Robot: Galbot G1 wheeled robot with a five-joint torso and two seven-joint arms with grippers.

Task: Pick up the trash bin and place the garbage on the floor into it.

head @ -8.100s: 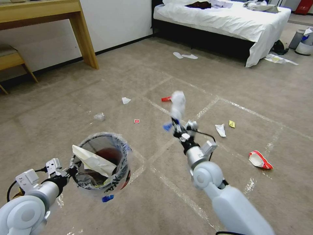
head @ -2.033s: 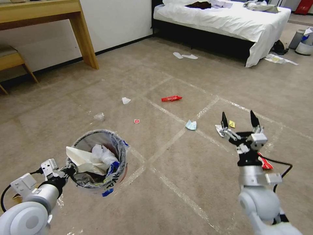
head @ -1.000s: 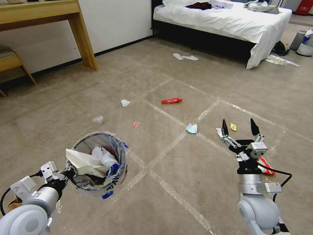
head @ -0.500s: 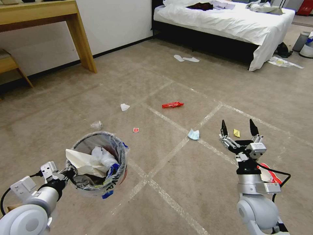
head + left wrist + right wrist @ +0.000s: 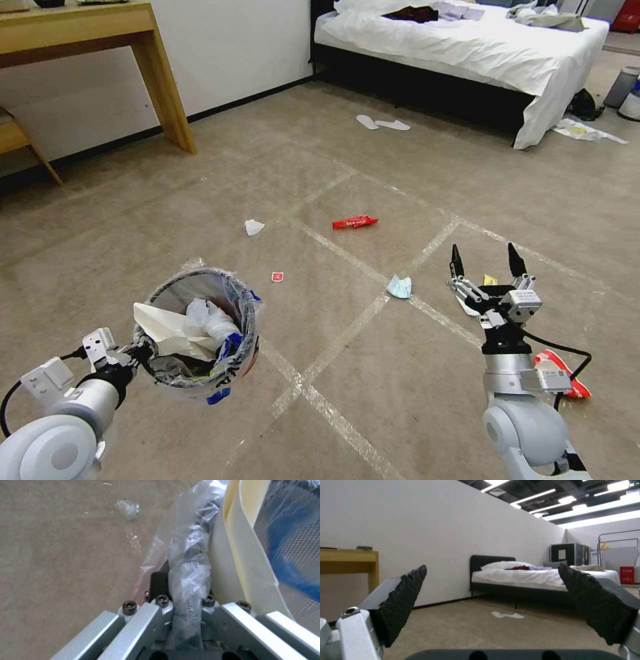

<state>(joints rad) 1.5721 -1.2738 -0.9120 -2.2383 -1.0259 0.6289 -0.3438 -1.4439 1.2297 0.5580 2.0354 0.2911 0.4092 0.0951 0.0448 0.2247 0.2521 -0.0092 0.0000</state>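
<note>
The trash bin [image 5: 197,333], dark mesh with a clear liner, hangs above the floor [image 5: 373,393] at lower left, stuffed with white paper and plastic. My left gripper [image 5: 137,351] is shut on its rim; the left wrist view shows the left gripper [image 5: 183,590] clamping the bagged rim [image 5: 190,562]. My right gripper [image 5: 485,257] stands open and empty, fingers up, at right; the right gripper [image 5: 496,600] faces the bed there. Garbage lies on the carpet: a red wrapper [image 5: 355,222], a white tissue [image 5: 254,227], a small red scrap [image 5: 277,277], a blue mask [image 5: 399,287], a yellow wrapper [image 5: 490,280], a red-and-white wrapper [image 5: 559,369].
A bed [image 5: 467,47] with white sheets stands at the back, with white slippers [image 5: 383,123] before it. A wooden desk leg [image 5: 163,87] is at back left. Paper litter [image 5: 587,131] and bins [image 5: 627,90] sit far right. A clear plastic crumple [image 5: 128,508] lies beside the bin.
The white wad my right gripper held eight seconds ago now lies in the bin, and that arm has swung right, open. In the last second the whole picture shifted, so the camera moved.
</note>
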